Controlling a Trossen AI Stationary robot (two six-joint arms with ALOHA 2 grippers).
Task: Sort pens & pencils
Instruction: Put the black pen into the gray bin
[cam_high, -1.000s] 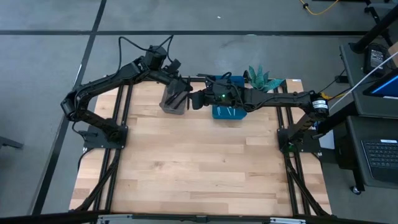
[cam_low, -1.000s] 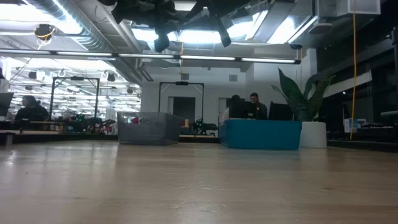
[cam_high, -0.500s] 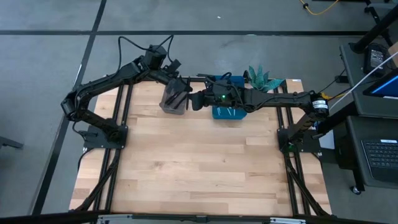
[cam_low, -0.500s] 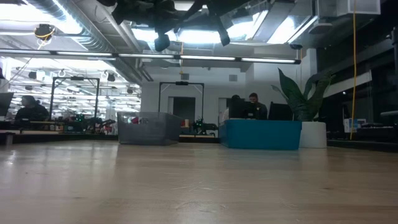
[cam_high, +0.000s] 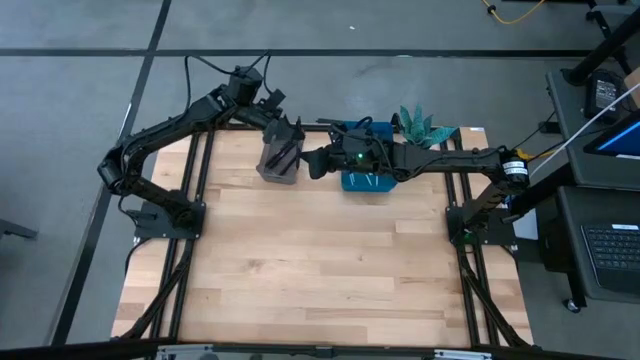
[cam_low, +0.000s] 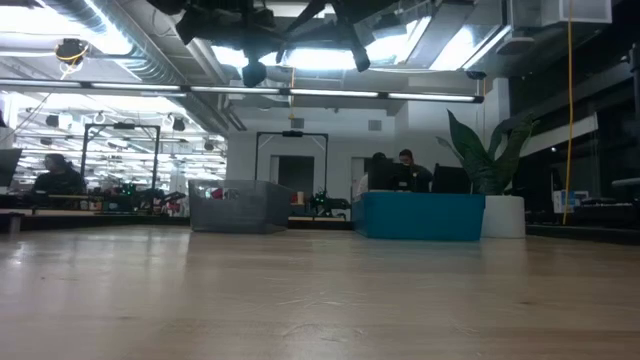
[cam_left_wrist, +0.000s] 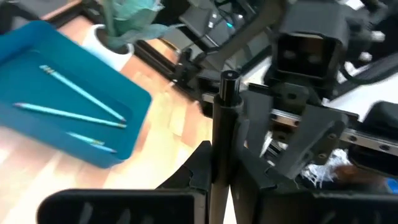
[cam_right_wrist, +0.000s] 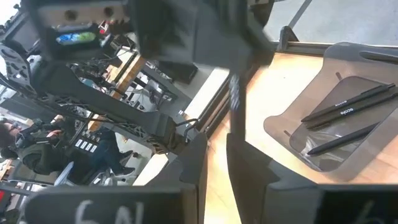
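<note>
Left wrist view: left gripper (cam_left_wrist: 219, 180) clamped on black pen (cam_left_wrist: 222, 118).

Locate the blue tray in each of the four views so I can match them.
High view: blue tray at the table's far edge, partly under the right arm.
Low view: blue tray right of centre, at the far edge.
Left wrist view: blue tray, holding pencils.
Right wrist view: not in it; only the grey tray with pens.
Shared landmark: the potted plant beside the blue tray.
</note>
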